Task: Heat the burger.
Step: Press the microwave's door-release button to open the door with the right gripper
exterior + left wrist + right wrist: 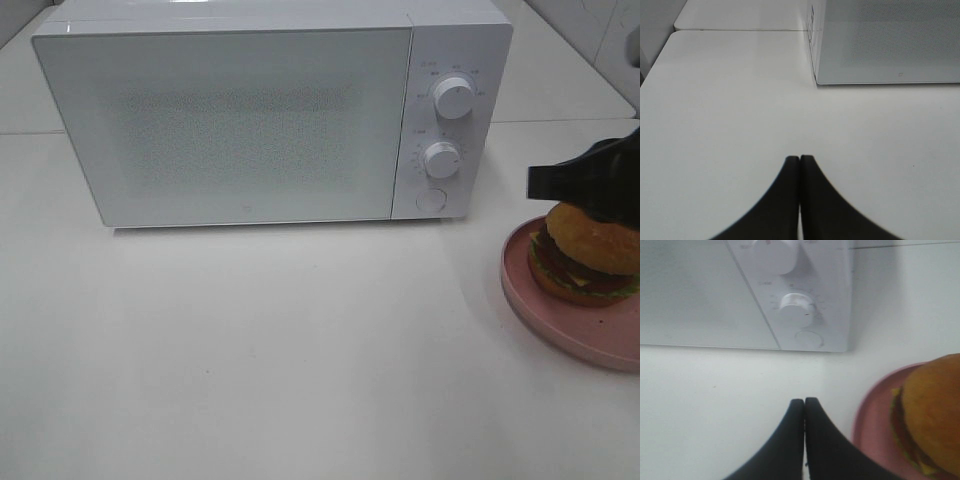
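Looking along our right black gripper (804, 402), we see its two fingers pressed flat together with nothing between them. The round burger with the golden-brown bun (930, 415) sits just beside the gripper and a bit lower, on a round pink plate (515, 290). We cannot tell if the gripper touches the bun. The white microwave oven (250, 120) stands ahead of the fingertips, and its door is shut.

Our left black gripper (799, 159) is also pressed together and empty, over the white table (715, 110).

We think the burger is light and squishy. Its layers may slide apart if we squeeze hard. A soft hold on both sides of the bun should work. The stiff plate rim may be a safer place to grab.
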